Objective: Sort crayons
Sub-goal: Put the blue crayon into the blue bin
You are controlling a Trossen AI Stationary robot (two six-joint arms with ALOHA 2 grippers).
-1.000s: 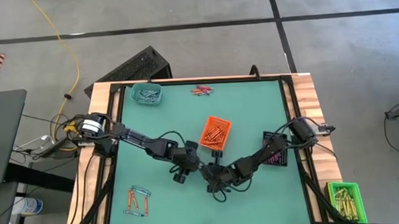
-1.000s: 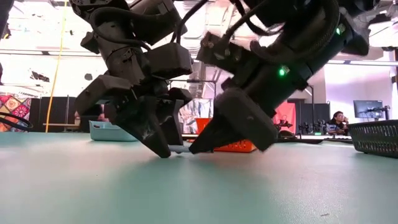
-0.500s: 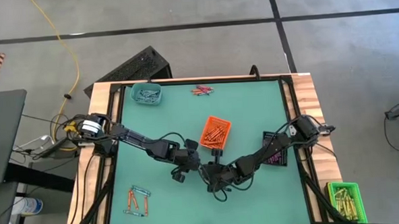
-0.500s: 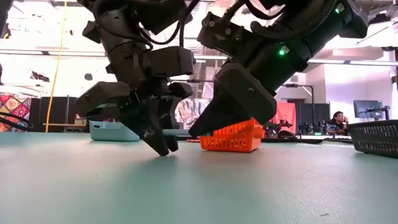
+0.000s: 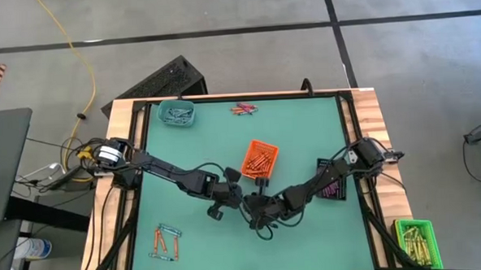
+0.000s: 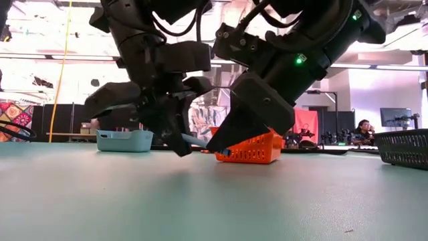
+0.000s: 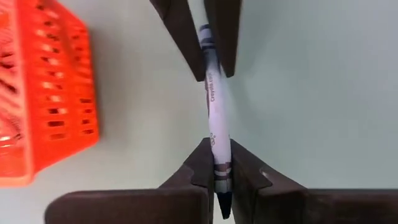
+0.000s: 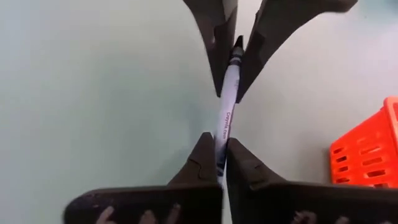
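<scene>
Crayon [image 7: 212, 106] between both grippers' fingers [image 7: 202, 171]

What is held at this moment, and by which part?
One blue-grey crayon, held by both ends: the left gripper is shut on one end, the right gripper on the other, above the table.

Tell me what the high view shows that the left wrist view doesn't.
Only the high view shows the teal tray, the green basket and the loose crayons near the table's front left corner. Only the left wrist view shows the blue-grey paper-wrapped crayon clamped at both ends, by the left gripper and the right gripper. Both show the orange slotted plastic basket.
</scene>
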